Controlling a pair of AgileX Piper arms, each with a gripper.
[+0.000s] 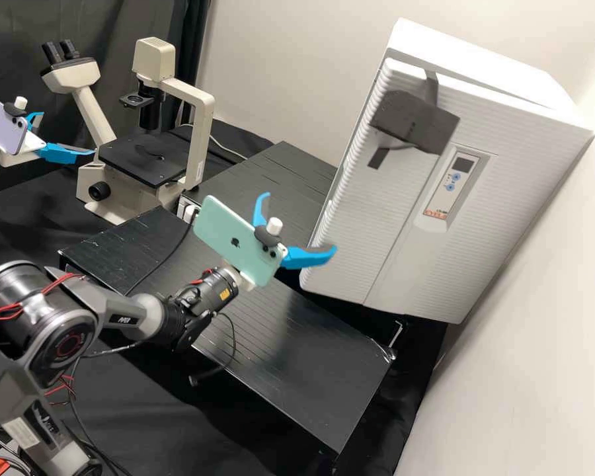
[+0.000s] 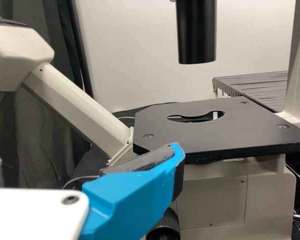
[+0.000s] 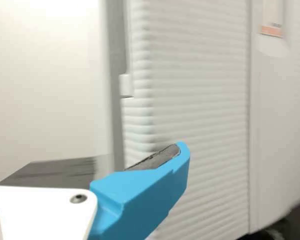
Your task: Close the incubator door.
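The white ribbed incubator door (image 1: 363, 218) appears slightly ajar, its top edge angled away from the incubator body (image 1: 482, 59). A dark grey flap (image 1: 416, 122) is on its upper part. Just off the door's lower free edge, my right gripper (image 1: 300, 223) stands open and empty. In the right wrist view, one blue finger of the right gripper (image 3: 145, 192) overlaps the door (image 3: 200, 110); contact cannot be told. At the far left, my left gripper (image 1: 68, 134) is open beside the microscope. The left wrist view has one finger of the left gripper (image 2: 135, 195) before the stage.
A cream microscope (image 1: 195, 139) with a black stage (image 2: 205, 132) stands at the back left. Black ribbed bench panels (image 1: 291, 344) extend under the right arm and toward the incubator. A wall (image 1: 529, 370) rises at the right; cables hang around the right arm.
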